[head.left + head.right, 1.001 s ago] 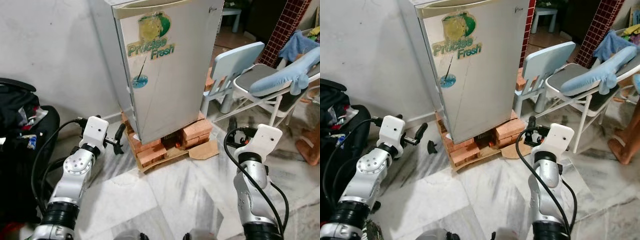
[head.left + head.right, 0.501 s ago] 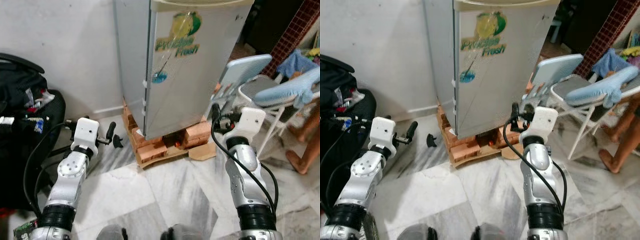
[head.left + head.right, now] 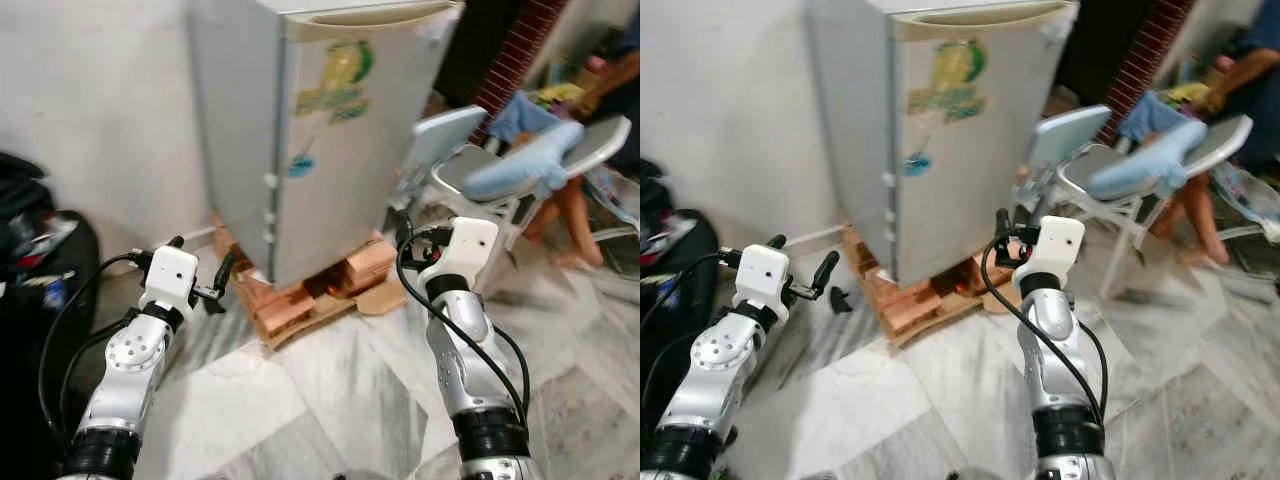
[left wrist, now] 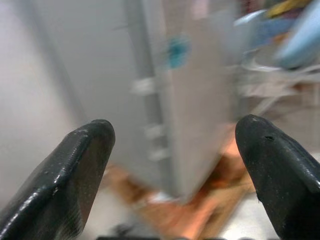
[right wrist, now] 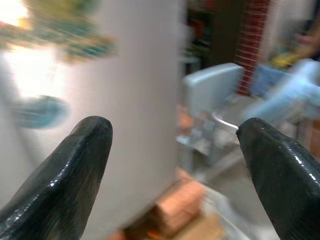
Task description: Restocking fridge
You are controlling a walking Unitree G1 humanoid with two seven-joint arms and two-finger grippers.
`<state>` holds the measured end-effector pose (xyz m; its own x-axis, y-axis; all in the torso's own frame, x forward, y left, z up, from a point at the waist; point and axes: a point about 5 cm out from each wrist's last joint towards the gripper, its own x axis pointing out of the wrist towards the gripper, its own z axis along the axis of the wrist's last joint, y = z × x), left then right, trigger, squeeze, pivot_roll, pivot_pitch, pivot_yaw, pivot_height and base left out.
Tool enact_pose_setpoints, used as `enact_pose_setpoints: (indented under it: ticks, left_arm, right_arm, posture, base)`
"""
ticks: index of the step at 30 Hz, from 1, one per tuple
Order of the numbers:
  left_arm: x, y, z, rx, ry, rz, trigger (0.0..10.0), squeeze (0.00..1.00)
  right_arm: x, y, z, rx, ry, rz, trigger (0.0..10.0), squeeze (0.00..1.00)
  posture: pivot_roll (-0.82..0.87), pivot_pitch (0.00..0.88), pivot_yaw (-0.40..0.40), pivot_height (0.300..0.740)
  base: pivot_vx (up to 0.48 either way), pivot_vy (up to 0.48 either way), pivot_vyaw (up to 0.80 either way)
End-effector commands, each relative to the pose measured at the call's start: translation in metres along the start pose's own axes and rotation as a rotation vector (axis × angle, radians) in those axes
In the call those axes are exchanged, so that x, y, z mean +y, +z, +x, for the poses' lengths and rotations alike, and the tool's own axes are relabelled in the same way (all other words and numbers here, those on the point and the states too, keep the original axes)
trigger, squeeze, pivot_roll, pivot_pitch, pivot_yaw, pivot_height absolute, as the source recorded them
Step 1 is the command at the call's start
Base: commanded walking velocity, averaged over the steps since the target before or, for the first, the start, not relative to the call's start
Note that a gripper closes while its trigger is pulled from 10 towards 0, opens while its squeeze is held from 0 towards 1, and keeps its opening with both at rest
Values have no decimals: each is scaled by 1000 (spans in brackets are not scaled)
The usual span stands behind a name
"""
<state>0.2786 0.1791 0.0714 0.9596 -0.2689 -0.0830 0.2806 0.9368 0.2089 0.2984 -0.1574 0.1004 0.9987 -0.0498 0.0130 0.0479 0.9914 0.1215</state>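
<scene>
Approach phase: robot closing on the fridge [image 3: 320,130], door shut, nothing in either gripper.

The fridge stands vs. the white wall on a base of bricks [image 3: 300,300] over a sheet of cardboard. Left gripper [image 3: 222,285] is held low near the base's left corner, fingers wide apart, empty; right gripper [image 3: 405,245] is near the front-right corner, fingers also wide apart, empty. A pale blue chair [image 3: 440,140] and a folding chair w/ a blue cushion [image 3: 520,170] stand just right of the fridge; a black bag [image 3: 40,250] lies to the left; a person's leg [image 3: 575,215] shows beyond. No stock visible. Likely next: keep both grippers low by the brick base. Vs. 0.5 s ago, view has shifted and blurred, i.e. camera moved; both arms keep a similar pose.
</scene>
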Motion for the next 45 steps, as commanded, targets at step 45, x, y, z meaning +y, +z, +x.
enact_pose_setpoints:
  ticks: [45]
  left_arm:
    - [27,5,-43,72,244,57,10000,0]
  right_arm:
    - [-9,0,-14,12,-54,0,10000,0]
  posture:
    - [61,28,-109,740]
  base:
    - [76,165,-439]
